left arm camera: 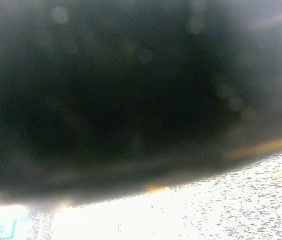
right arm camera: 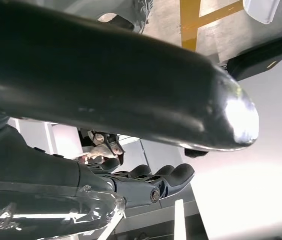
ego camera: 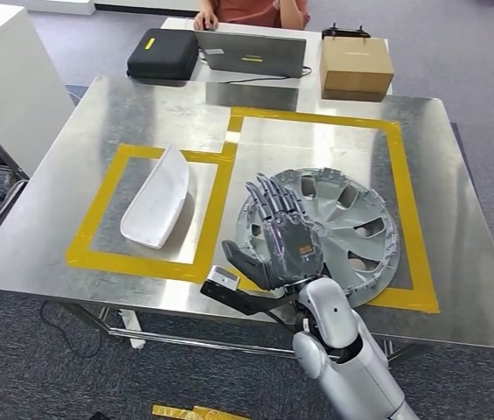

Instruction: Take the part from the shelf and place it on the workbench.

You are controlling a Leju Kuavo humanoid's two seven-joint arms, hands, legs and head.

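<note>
Part: the silver wheel cover (ego camera: 337, 229) lies flat on the steel workbench (ego camera: 132, 114), inside the larger yellow tape frame (ego camera: 407, 210), its near edge close to the bench's front edge.
Right hand: the right hand (ego camera: 282, 238) is above the wheel cover's near-left side, palm down, fingers straight and slightly fanned, thumb out to the side; it holds nothing. Whether the fingertips touch the cover I cannot tell.
Left hand: its wrist view is dark and blurred, so I cannot tell how its fingers lie.
Nearby: a white curved piece (ego camera: 156, 198) lies in the smaller tape frame, well apart from the cover; a person sits at the far table behind a laptop (ego camera: 253, 54), with a black case (ego camera: 162, 54) and a cardboard box (ego camera: 355, 66) beside it.
Stage: by my reading, the cover is already set down and the hand is free.
Risk: if the fingers drag as the arm pulls away, a fingertip could catch in one of the cover's openings and shove it across the tape or toward the front edge.
</note>
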